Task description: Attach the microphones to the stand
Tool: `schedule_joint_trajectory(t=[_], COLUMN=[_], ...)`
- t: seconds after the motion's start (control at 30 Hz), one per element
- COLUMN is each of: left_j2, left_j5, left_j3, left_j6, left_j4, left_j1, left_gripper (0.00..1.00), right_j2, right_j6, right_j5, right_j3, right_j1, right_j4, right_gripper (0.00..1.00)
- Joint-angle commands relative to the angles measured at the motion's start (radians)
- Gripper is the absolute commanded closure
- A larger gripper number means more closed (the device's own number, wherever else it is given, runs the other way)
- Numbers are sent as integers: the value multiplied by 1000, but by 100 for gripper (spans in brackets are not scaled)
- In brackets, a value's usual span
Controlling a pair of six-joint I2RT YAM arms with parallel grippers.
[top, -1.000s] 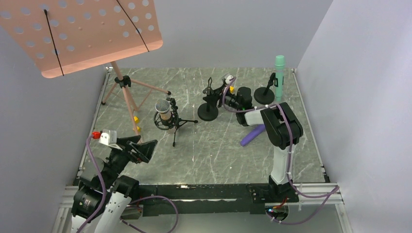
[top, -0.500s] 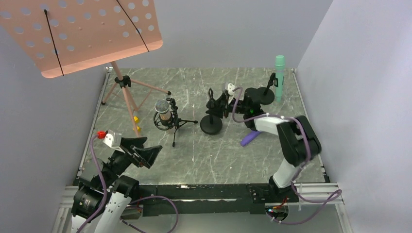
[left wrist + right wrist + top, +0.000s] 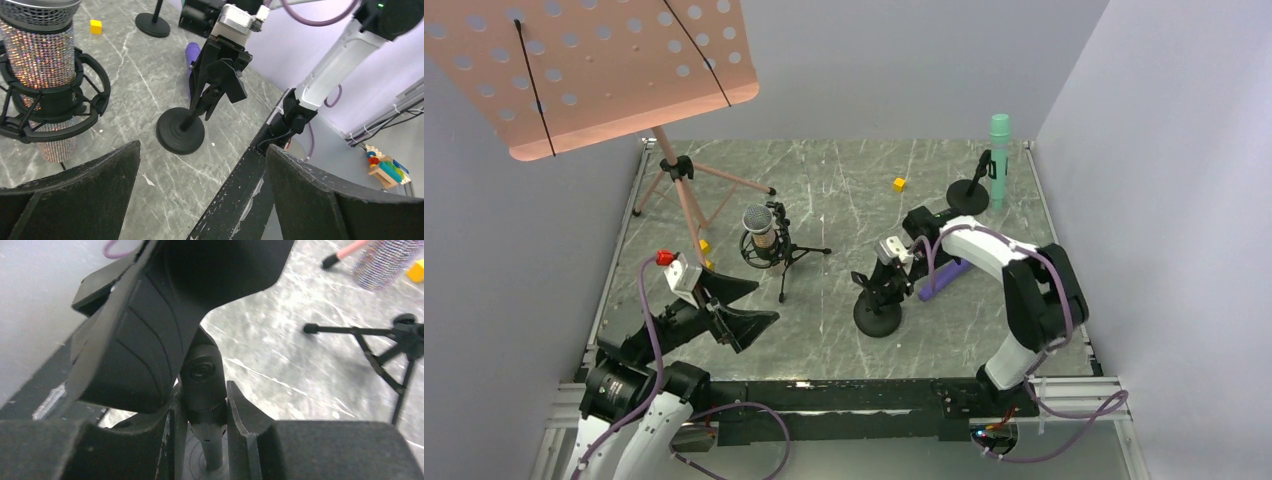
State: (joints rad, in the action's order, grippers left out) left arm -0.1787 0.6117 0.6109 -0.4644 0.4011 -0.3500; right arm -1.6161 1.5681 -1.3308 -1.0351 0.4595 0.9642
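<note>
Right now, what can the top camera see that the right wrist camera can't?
Only the top camera shows the teal microphone standing upright, the purple microphone lying on the table and the left end effector. Only the right wrist camera shows up close the right end effector pinching the stem of the black stand. Both show the glittery microphone and that stand.

The table (image 3: pixel 824 170) is grey-green with thin white streaks, like stone. The music stand (image 3: pixel 594 70) is pink with round holes and two thin black lines. There is a teal-green mic (image 3: pixel 999 150) and a purple mic (image 3: pixel 944 277). The glitter mic (image 3: pixel 40 55) sparkles pink, gold and silver, and its mesh top is silver. The cube (image 3: pixel 899 183) is yellow. The round stand (image 3: pixel 876 318) is black. The right arm (image 3: pixel 327 65) is white and black.
</note>
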Motion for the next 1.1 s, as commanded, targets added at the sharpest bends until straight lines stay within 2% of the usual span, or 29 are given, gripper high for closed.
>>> schedule_joint_trajectory(t=[0.0,0.1,0.2,0.47,0.73,1.07], left_j2=[-27,-32,-28,-45,-32,-43], left_j5=[78,88,92,102,98,152], left_j3=[6,-14,-30,-23,-11,34], left_j6=[8,-5,-16,-17,-16,4], left_j4=[-90,-112,-130,-143,-125,-102], left_j1=[1,0,0,0,0,0], left_gripper=[1,1,1,1,1,1], right_j2=[-141,-173,-189,-214,-190,-82], right_j6=[512,561,556,548,560,475], right_j5=[-103,-104,-120,-135,-156,-107], right_j3=[-63,-40,-36,-30,-11,-31], right_j1=[8,7,-13,-68,-123,-280], right_j4=[530,532,532,533,533,533], right_gripper=[85,78,70,43,21,15])
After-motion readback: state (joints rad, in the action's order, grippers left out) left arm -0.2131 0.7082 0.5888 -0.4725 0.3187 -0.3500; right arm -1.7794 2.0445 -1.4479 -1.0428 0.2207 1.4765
